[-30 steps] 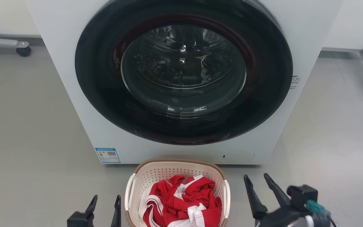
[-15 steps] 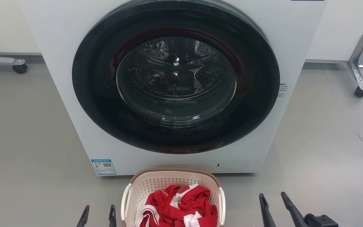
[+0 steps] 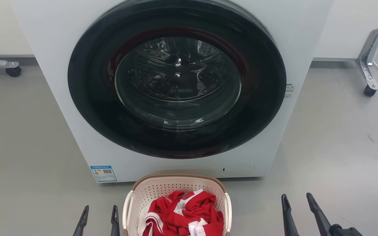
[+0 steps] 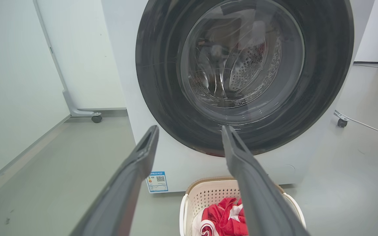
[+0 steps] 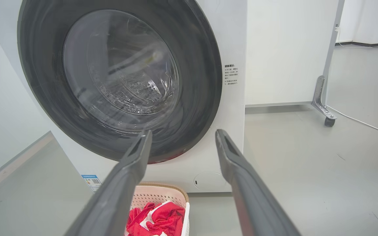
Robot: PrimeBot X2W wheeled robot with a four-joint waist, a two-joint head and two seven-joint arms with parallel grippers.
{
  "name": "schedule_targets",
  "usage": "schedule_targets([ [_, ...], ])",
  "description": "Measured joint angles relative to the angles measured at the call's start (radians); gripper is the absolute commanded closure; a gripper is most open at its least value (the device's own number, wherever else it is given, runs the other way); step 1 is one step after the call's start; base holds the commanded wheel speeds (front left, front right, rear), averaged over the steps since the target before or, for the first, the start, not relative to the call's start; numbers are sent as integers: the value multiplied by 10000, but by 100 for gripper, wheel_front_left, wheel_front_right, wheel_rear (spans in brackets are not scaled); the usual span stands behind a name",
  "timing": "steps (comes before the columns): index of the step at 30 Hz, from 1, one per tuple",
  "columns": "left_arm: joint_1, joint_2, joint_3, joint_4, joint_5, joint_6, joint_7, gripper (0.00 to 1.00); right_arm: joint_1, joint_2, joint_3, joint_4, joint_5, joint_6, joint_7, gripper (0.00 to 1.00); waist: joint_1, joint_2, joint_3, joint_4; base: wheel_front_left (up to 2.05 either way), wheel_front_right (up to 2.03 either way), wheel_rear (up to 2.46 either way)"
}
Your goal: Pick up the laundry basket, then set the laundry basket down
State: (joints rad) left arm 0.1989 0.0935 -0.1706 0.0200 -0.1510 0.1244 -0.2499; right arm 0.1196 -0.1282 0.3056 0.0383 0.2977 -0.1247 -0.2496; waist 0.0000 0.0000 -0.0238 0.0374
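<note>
Rightward the right tool point(image 3: 296, 195) has drawn away from the laundry basket point(image 3: 162, 188); it and the left tool point(image 3: 100, 207) gape empty.

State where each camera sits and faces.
Head view: on the head, looking down at white front-loading washer, cream perforated plastic laundry basket; left gripper, right gripper at bottom.
Left wrist view: left wrist, facing the washer along open dark fingers.
Right wrist view: right wrist, same, from farther right.
Shared: washer, laundry basket of red-and-white cloth.
</note>
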Motion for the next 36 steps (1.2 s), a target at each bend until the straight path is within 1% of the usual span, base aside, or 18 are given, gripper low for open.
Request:
schedule_targets([
  [11, 145, -65, 54, -318, 339, 0, 17, 0, 132, 224, -322, -560, -550, 0, 0, 0, 0, 0, 101, 2, 0, 0, 0],
  [22, 144, -153, 178, -420, 564, 0, 205, 0, 148, 341, -445, -740, -880, 0, 0, 0, 0, 0, 165, 42, 0, 0, 0],
  [23, 141, -159, 182, -364, 554, -4, 221, 100, 150, 351, -437, -686, -884, 4, 17, 100, 0, 0, 167, 41, 0, 0, 0],
  [26, 155, -167, 150, 94, 550, -10, 226, 100, 200, 360, -383, -215, -882, 8, 33, 100, 0, 0, 168, 41, 0, 0, 0],
  [29, 152, -174, 182, 176, 420, -31, 286, 100, 222, 370, -422, -111, -832, 31, 40, 100, 0, 0, 174, 36, 0, 0, 0],
  [30, 151, -180, 213, 213, 349, -98, 286, 100, 221, 378, -449, -84, -752, 38, 84, 100, 0, 0, 176, 31, 0, 0, 0],
  [33, 140, -186, 290, 305, 107, -117, 376, 100, 216, 405, -573, -19, -364, 121, 163, 100, 0, 0, 181, 14, 0, 0, 0],
  [34, 136, -188, 309, 328, -19, -192, 385, 100, 211, 410, -621, -4, -257, 142, 205, 100, 0, 0, 182, 10, 0, 0, 0],
  [36, 116, -196, 347, 374, -380, -201, 476, 100, 171, 416, -715, 31, 13, 199, 272, 100, 0, 1, 184, 1, 0, 0, 0],
])
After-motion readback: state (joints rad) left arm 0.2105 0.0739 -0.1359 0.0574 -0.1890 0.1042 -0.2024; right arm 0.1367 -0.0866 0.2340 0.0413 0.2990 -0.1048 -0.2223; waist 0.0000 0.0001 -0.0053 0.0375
